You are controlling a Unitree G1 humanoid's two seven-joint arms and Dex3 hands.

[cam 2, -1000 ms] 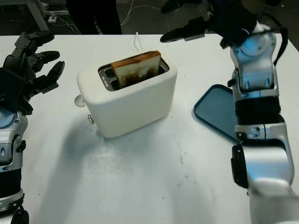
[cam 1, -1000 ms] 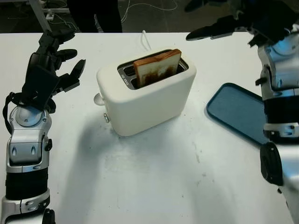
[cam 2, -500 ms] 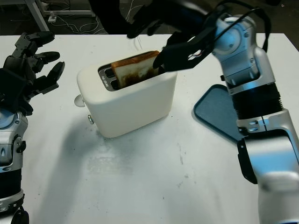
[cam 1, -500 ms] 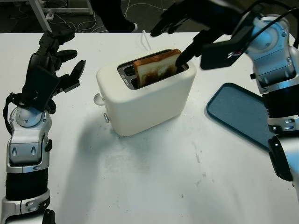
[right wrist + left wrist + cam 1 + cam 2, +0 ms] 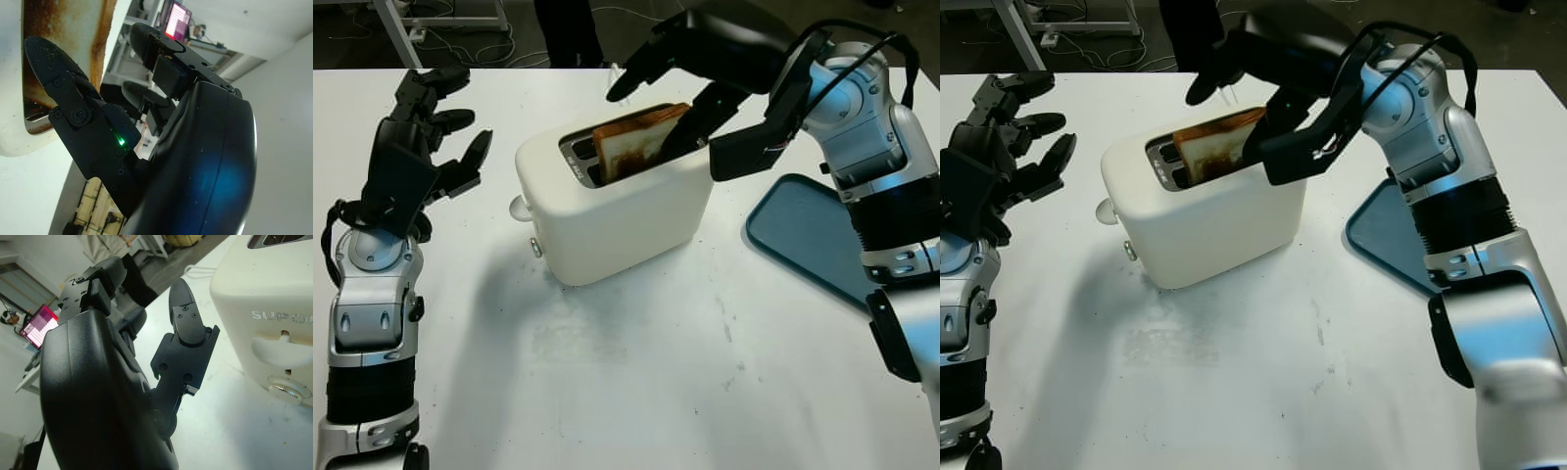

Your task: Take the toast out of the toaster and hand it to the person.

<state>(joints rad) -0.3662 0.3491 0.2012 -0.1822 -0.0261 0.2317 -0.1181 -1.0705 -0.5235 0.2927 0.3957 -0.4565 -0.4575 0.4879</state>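
1. Toast (image 5: 637, 140) is seen in the left eye view standing in the front slot of the white toaster (image 5: 617, 201), its upper half above the slot. The toaster is set on the white table (image 5: 636, 372). The right hand (image 5: 671, 93) is placed over the toast's right end: one finger is lowered at that edge and the others are stretched above and behind the slice. No grip on the toast is made out, and the hand is read as not closed. A blue tray (image 5: 813, 235) is lying to the right of the toaster, partly hidden by the right arm. The left hand (image 5: 416, 147) is raised to the left of the toaster, well apart from it, empty.

2. In the right eye view the same layout is seen. A person's dark legs (image 5: 1193, 24) are visible beyond the far table edge, behind the toaster.

3. In the left wrist view the left hand's fingers (image 5: 188, 328) are shown holding nothing, near the toaster's end wall (image 5: 274, 318) with its lever and knob.

4. In the right wrist view one finger (image 5: 63, 93) is shown beside the browned toast (image 5: 63, 19) at the slot; whether it touches cannot be told.
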